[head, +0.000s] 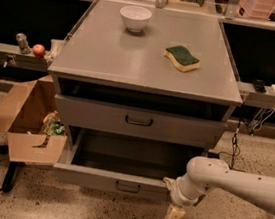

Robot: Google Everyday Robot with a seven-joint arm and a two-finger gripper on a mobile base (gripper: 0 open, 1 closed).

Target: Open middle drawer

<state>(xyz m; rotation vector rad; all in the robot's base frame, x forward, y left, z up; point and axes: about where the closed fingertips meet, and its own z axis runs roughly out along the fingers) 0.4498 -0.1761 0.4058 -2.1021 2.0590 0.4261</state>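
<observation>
Sitting pulled out toward cam, middle drawer [93, 178] has long axis L-R; claw [174, 215] by its front-right corner, open/shut unclear.

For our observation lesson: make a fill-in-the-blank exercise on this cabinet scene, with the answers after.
1. A white ____ stands on the cabinet top.
2. The middle drawer is pulled ____.
3. The gripper hangs by that drawer's front, pointing ____.
4. An open cardboard ____ stands left of the cabinet.
Answers: bowl; out; down; box.
</observation>
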